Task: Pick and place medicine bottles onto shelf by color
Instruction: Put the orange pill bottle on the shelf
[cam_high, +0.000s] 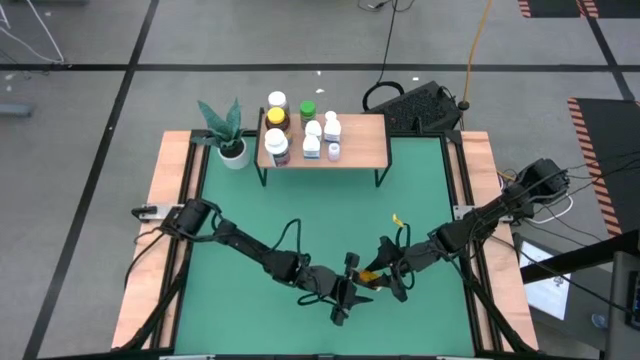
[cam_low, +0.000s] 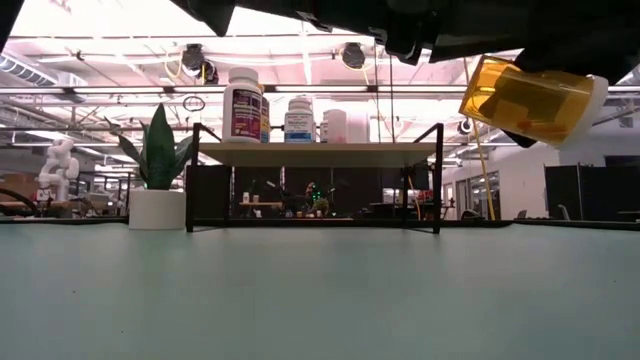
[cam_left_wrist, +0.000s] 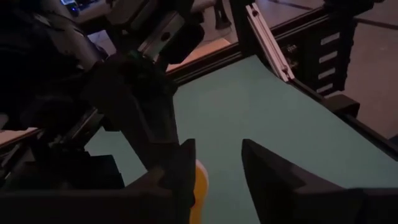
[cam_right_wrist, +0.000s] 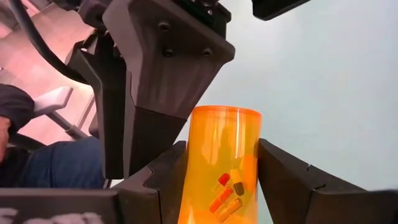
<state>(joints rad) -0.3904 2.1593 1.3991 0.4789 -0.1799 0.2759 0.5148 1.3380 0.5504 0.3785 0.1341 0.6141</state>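
An orange bottle (cam_right_wrist: 222, 149) with pills inside is lifted over the near middle of the green table, with my right gripper (cam_right_wrist: 221, 155) shut on it. In the low view the orange bottle (cam_low: 525, 100) is tilted, its white cap (cam_low: 597, 100) toward the right. My left gripper (cam_left_wrist: 217, 162) meets it from the table's left with a gap between its fingers; a bit of the orange bottle (cam_left_wrist: 200, 186) shows by one finger. The shelf (cam_high: 355, 142) stands at the far edge with several bottles (cam_high: 300, 135) on its left half. My right gripper pinches the orange bottle by its side walls (cam_right_wrist: 198, 162) between its two fingers, coming from the table's right and slanting slightly down. The fingers lie along the bottle, and its flat bottom end (cam_right_wrist: 224, 113) sticks out past the fingertips. It is lifted clear of the table. My left gripper stands at the bottle's bottom end; whether a finger (cam_left_wrist: 180, 174) touches it I cannot tell.
A white pot with a green plant (cam_high: 230, 135) stands left of the shelf. The right half of the shelf board (cam_high: 362, 135) is bare. A yellow tag hangs on my right arm's cable, above the mat. Wooden borders (cam_high: 165, 230) edge the table.
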